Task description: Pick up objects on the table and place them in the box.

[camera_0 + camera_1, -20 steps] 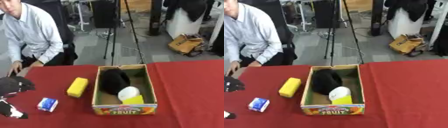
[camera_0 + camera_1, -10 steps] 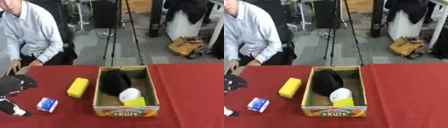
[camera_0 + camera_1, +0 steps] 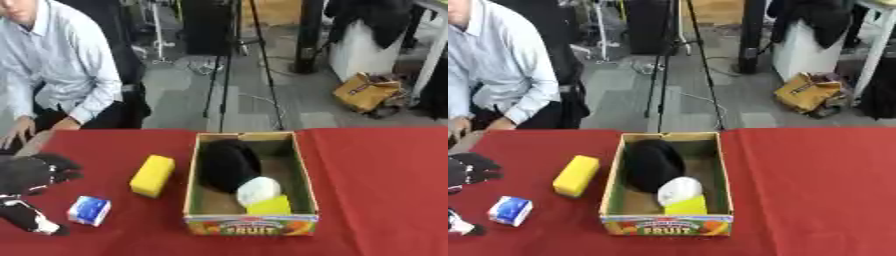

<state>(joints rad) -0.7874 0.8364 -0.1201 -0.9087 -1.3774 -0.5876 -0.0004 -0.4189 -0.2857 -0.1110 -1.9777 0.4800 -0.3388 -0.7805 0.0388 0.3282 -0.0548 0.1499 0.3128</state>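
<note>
since 1 s ago the left hand [image 3: 31, 172] has drifted slightly toward the yellow block [image 3: 152, 175]; fingers open, holding nothing. block lies on the red worktop [image 3: 376, 190] just left of the box [image 3: 251, 225], blue-white carton [image 3: 89, 210] nearer the hand. block prob. a sponge: light, soft; grip across its long sides. right hand not seen.

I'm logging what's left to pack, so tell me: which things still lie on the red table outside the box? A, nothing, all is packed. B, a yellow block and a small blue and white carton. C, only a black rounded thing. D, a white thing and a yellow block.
B: the yellow block and the small blue and white carton lie on the table left of the box; the black and white things are inside it.
</note>
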